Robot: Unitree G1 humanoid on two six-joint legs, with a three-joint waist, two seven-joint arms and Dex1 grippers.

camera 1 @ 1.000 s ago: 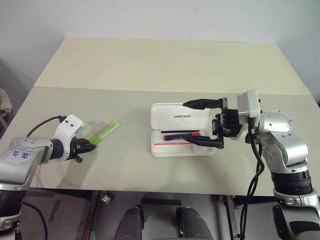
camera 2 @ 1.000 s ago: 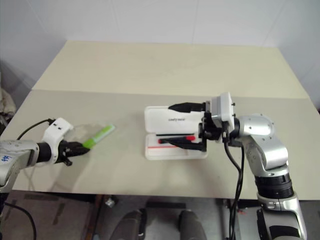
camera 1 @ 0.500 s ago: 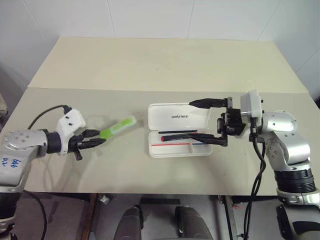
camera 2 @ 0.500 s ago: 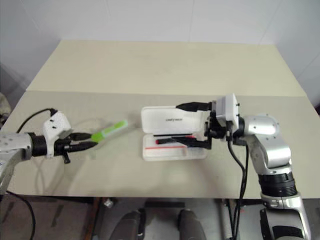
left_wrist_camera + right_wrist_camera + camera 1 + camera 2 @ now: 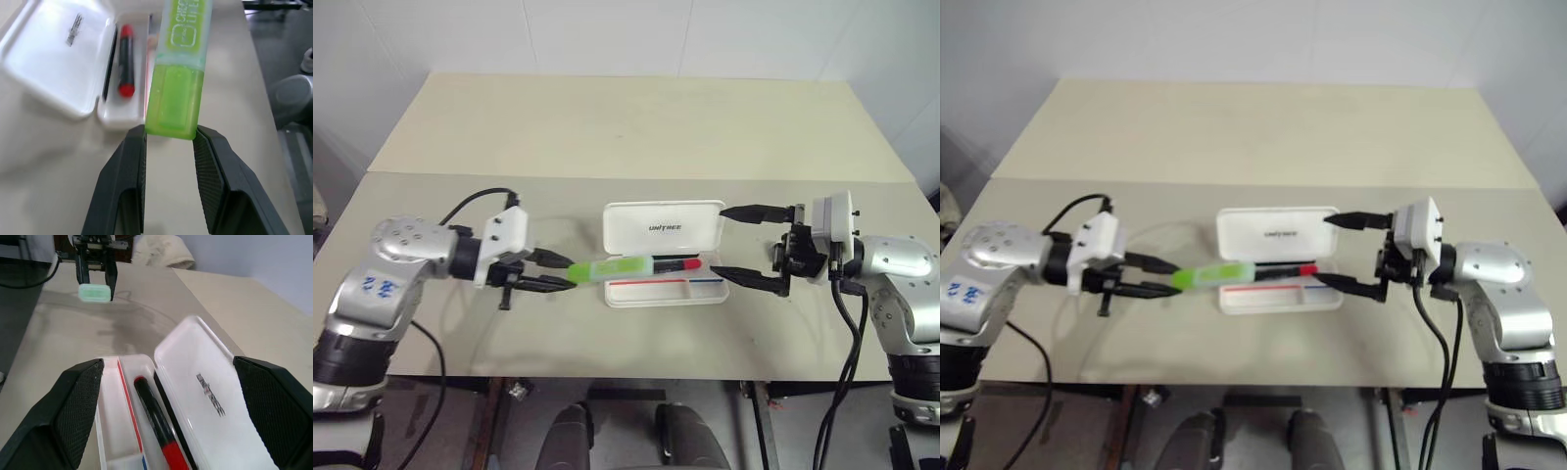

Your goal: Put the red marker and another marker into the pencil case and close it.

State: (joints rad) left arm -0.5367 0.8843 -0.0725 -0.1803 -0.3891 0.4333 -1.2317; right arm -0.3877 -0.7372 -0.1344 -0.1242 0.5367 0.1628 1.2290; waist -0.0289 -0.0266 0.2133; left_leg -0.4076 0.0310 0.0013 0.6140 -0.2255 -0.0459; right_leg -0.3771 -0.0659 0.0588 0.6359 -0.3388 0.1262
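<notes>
Nearest the robot, the left gripper (image 5: 560, 275) is seen clamped on the rear end of another marker (image 5: 612, 267), the light-green one, which is held off the table (image 5: 636, 127) and points right, its far end over the left part of the pencil case (image 5: 663, 254). In the left wrist view the green body (image 5: 180, 73) is pinched between both black fingers (image 5: 131, 169). The right gripper (image 5: 736, 244) is held just beside the case's right end, fingers spread wide apart, nothing between them. The pencil case is seen lying open at the table's middle, lid laid back on the far side with "UNITREE" print showing. The red marker (image 5: 677, 264) is found inside the near tray, along the hinge side, red end to the right. Thin red and blue lines are seen in the tray. Beyond the case, bare beige table is seen up to a white wall (image 5: 607, 34).
</notes>
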